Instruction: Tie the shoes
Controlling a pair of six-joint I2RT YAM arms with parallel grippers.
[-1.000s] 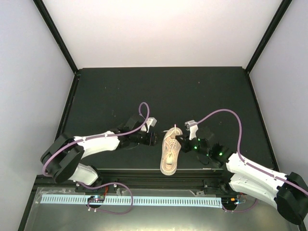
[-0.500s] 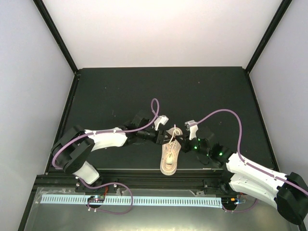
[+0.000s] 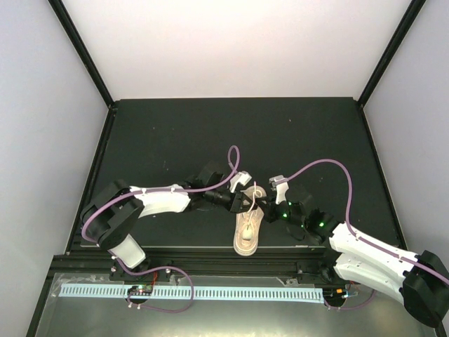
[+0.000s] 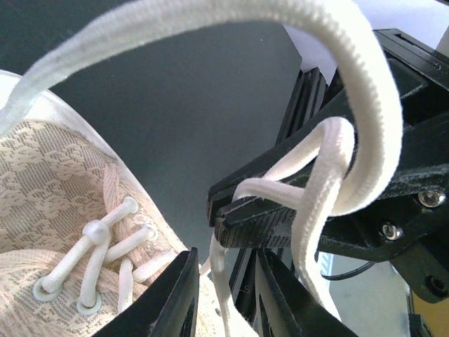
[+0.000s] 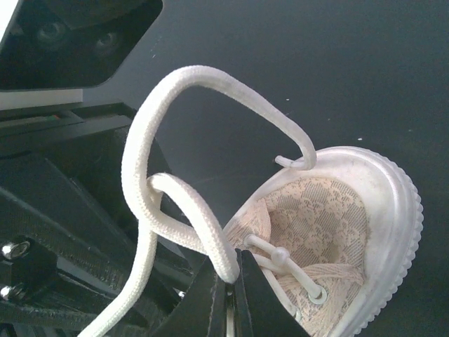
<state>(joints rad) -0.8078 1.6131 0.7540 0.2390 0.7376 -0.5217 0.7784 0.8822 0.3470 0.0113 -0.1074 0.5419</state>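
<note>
Black tabletop (image 3: 175, 133). Pinching the lace loop (image 5: 203, 74) shut in the right gripper (image 5: 230, 265), just above the sneaker (image 5: 323, 225). Straddling one strand (image 4: 215, 254) with the left gripper (image 4: 224, 284), narrowly parted.

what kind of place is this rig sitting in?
Probably a lab robot test cell: black table boxed in by plain pale panels on black frame posts, two arms bolted at its near edge, one sneaker as workpiece, its lace held by the right gripper.
</note>
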